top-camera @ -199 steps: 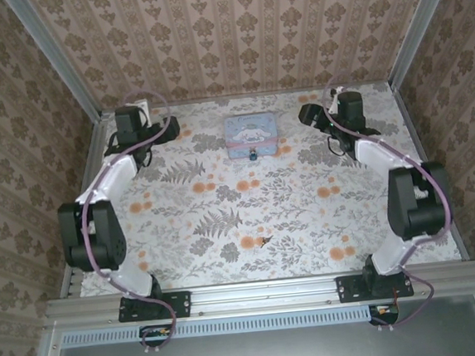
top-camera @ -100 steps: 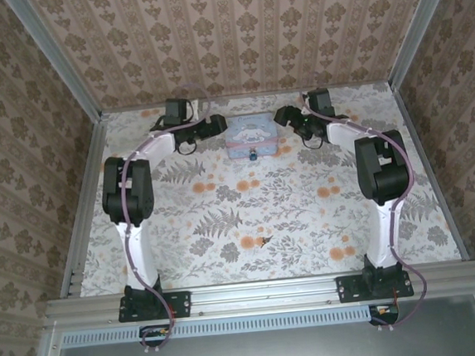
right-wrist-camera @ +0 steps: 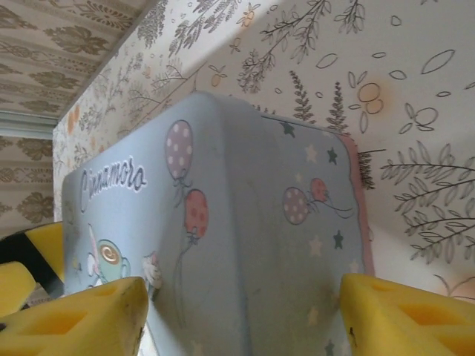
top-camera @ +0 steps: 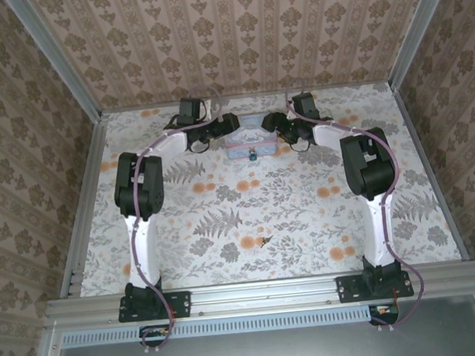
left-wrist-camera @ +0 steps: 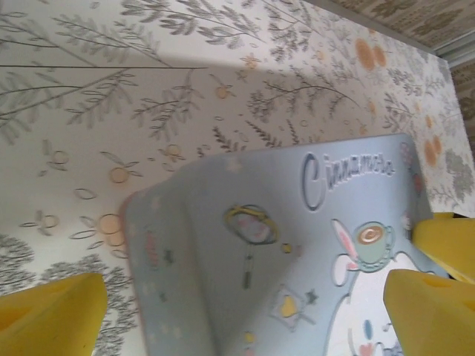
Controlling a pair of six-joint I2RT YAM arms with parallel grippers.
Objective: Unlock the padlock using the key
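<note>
Starting on the left: got the left gripper (top-camera: 226, 125) parked at the left end of the pastel tin (top-camera: 249, 135), jaws thrown wide, nothing in them. From the left wrist view, one yellow pad (left-wrist-camera: 44, 315) sitting clear of the tin's side, so no grip there.

Moving to the middle: spot the padlock (top-camera: 253, 153) hanging against the tin's near face, up at the far middle of the table (top-camera: 183, 224). Tiny thing, too small to make out the keyhole from above. Probably light, hard and a bit slick, and likely to swing around. So better to pinch the flat sides of the body than the thin shackle, or just pin the tin and steady the lock against it.

Straight down from there, well apart from both grippers: the key (top-camera: 265, 241), lying flat near the front. Thin, stiff and hugging the surface, so expect a fiddly pick. Go for the head end and leave the blade sticking out free.

A touch further right: right gripper (top-camera: 273, 125) at the tin's right end, jaws apart and straddling the corner, apparently holding nothing. Can't say for sure whether the pads are brushing the tin. No actual unlocking done yet.
</note>
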